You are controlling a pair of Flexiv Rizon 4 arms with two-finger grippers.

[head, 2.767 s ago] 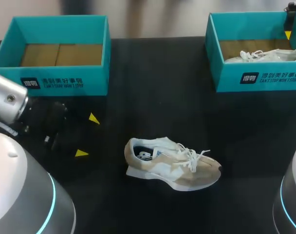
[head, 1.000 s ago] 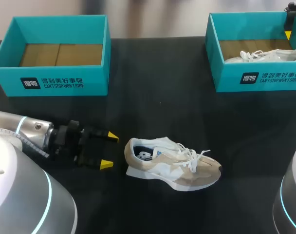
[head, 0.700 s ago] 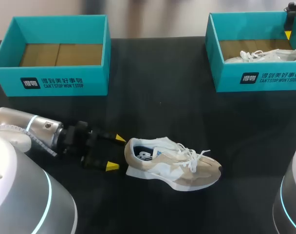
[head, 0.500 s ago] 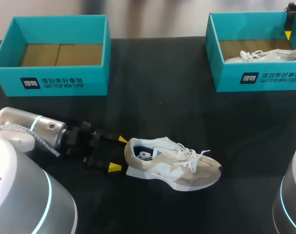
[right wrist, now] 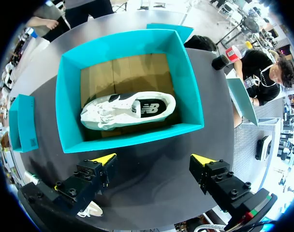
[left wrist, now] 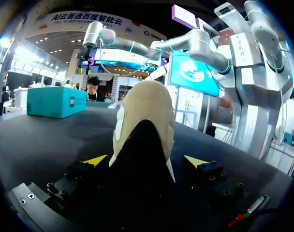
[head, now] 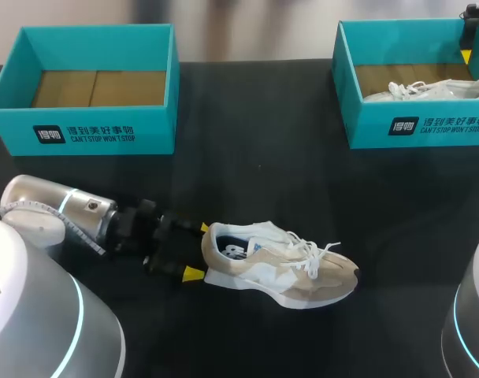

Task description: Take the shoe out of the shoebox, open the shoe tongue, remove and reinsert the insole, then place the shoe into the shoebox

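The left gripper (head: 198, 250), fingers apart, sits low over the desk (head: 263, 118) at the beige shoe (head: 279, 264) heel. The right gripper (right wrist: 154, 159), fingers apart, hangs above the right shoebox (right wrist: 185, 72), which contains a white shoe (right wrist: 127, 110).

left arm (head: 54, 211): silver tube, cyan ring
left gripper (head: 197, 250): black, yellow wedge tips
right gripper (right wrist: 153, 159): black blocks, screws, yellow tips

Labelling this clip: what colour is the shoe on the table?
Shoe: beige and white, dark lining; clearest in head view.
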